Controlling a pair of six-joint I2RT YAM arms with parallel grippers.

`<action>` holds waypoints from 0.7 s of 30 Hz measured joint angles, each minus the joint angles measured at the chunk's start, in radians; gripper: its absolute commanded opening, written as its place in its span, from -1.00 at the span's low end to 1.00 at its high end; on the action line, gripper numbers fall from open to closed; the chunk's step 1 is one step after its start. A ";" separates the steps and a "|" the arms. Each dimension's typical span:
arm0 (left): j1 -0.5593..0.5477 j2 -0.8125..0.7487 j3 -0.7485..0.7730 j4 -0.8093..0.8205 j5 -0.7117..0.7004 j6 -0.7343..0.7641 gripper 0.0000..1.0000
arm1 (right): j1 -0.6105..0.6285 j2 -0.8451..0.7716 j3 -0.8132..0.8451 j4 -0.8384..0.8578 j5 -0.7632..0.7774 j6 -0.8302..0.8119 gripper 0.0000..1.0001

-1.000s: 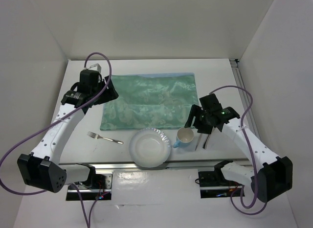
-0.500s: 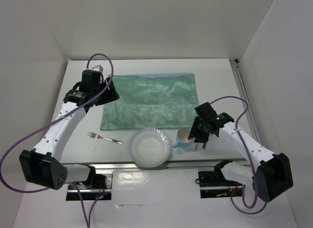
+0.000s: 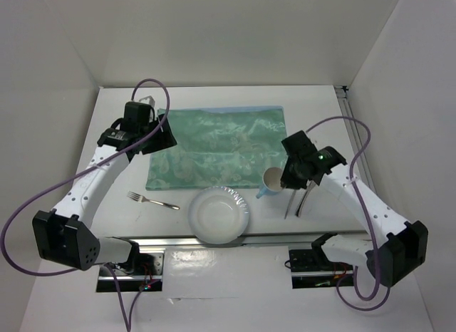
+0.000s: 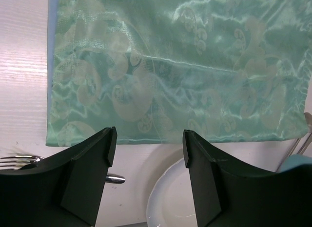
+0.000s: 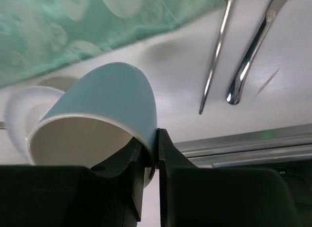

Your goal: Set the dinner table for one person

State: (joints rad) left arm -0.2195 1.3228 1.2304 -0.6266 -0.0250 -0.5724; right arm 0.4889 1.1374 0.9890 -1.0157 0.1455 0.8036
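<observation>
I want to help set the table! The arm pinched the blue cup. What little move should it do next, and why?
Probably lift the cup a bit higher and carry it over the right side of the mat. The right gripper is shut on its rim, the cup hangs tilted by the mat's near edge, and the mat is bare.
</observation>
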 measured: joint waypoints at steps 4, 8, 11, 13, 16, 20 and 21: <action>0.000 -0.010 0.001 0.014 -0.019 0.000 0.47 | -0.005 0.159 0.285 -0.027 0.071 -0.089 -1.00; 0.000 -0.001 0.027 0.005 -0.029 0.000 0.47 | -0.073 0.384 0.531 -0.016 0.086 -0.201 -1.00; 0.000 0.006 0.039 0.005 -0.028 -0.003 0.49 | -0.159 0.593 0.725 0.037 0.082 -0.268 -1.00; -0.001 0.008 0.039 0.003 -0.023 -0.005 0.49 | -0.206 0.731 0.851 0.060 0.074 -0.304 -1.00; -0.005 0.011 0.039 0.002 -0.021 -0.007 0.49 | -0.257 0.921 1.040 0.073 0.063 -0.338 -1.00; -0.015 0.026 0.039 0.002 -0.019 -0.007 0.49 | -0.286 1.142 1.286 0.069 0.056 -0.365 -1.00; -0.016 0.033 0.039 0.001 -0.020 -0.007 0.49 | -0.290 1.175 1.318 0.069 0.050 -0.370 -1.00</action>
State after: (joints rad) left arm -0.2352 1.3556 1.2697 -0.6258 -0.0448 -0.5797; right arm 0.1993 2.3127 2.3074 -0.9463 0.1951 0.4332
